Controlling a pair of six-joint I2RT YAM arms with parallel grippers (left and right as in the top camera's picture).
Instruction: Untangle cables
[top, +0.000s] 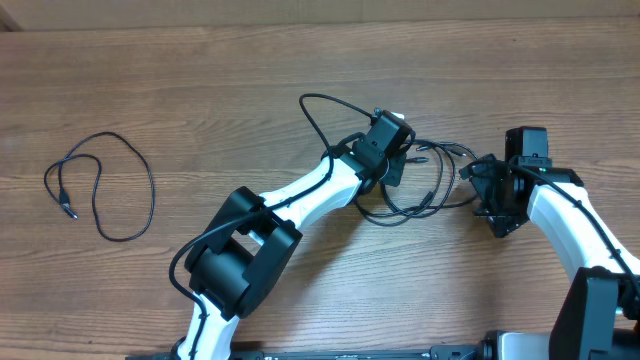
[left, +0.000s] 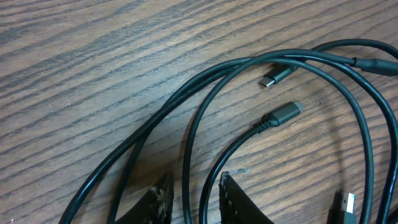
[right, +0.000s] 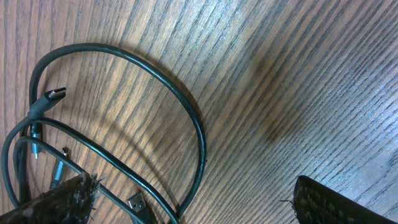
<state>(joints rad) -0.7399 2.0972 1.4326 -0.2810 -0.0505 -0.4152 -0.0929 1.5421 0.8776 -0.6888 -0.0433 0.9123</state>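
Cables (top: 425, 185): the knotted bunch lies btwn our two grippers. One more cord (top: 100, 190) lies alone, well apart on the left arm's outer side. Left gripper (left: 196, 183) is the nearer one, right over the bunch. Its fingers (left: 158, 202) stand a narrow gap apart astride two strands (left: 185, 162) running lengthwise ahead. The gap's wider than the cords, so no pinch, we judge. Right gripper (right: 193, 183) is spread wide, w/ a loop (right: 186, 104) arching ahead. Two small plugs (left: 286, 112) lie just ahead-right of the left fingers.
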